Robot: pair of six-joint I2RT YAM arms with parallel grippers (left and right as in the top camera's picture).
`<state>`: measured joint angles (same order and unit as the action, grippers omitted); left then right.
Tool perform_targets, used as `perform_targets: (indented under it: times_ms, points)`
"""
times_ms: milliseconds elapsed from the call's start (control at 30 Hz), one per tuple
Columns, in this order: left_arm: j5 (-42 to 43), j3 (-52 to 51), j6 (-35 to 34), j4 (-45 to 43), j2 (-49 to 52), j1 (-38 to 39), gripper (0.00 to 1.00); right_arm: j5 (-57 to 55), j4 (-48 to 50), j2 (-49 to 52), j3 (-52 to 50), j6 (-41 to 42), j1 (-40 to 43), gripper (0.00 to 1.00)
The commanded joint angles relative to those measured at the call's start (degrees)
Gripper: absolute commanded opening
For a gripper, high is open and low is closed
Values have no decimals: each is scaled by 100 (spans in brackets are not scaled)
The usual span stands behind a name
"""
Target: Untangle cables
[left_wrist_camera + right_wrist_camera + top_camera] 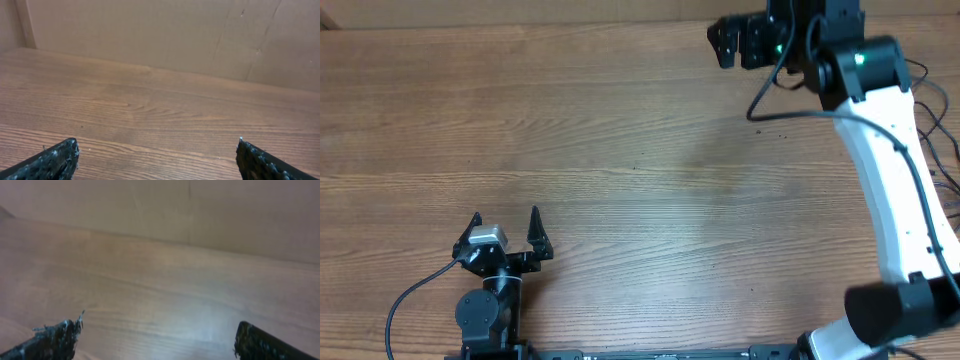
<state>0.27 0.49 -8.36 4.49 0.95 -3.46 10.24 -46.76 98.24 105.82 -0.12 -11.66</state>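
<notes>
Black cables show in the overhead view; only bare wooden table [620, 130] lies between the arms. My left gripper [505, 218] sits near the front edge, left of centre, pointing away from the base, its jaws wide open and empty. In the left wrist view the left gripper [157, 144] frames only wood grain. My right gripper [720, 42] is stretched to the far right of the table, pointing left, open. Blurred bare wood is all that lies between the tips of the right gripper [160, 322] in its wrist view.
A brown wall panel [160, 35] rises behind the table's far edge. The white right arm [890, 170] runs along the right side with its own black wires [945, 150]. A black wire [405, 300] curls from the left arm's base.
</notes>
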Motion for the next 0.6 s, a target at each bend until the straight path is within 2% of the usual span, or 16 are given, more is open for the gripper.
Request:
perform_targets:
  times_ms: [0, 333, 467, 567]
  points:
    - [63, -17, 48, 0, -70, 11, 100, 20, 1075, -970, -1764, 17, -7, 100]
    - [63, -17, 46, 0, -70, 11, 100, 33, 6358, -3163, -6664, 337, -7, 100]
    - [66, -17, 46, 0, -70, 11, 100, -118, 7796, -3912, -8039, 337, 15, 100]
    - [63, -17, 46, 0, -70, 11, 100, -282, 8227, -4621, -8894, 334, 15, 100]
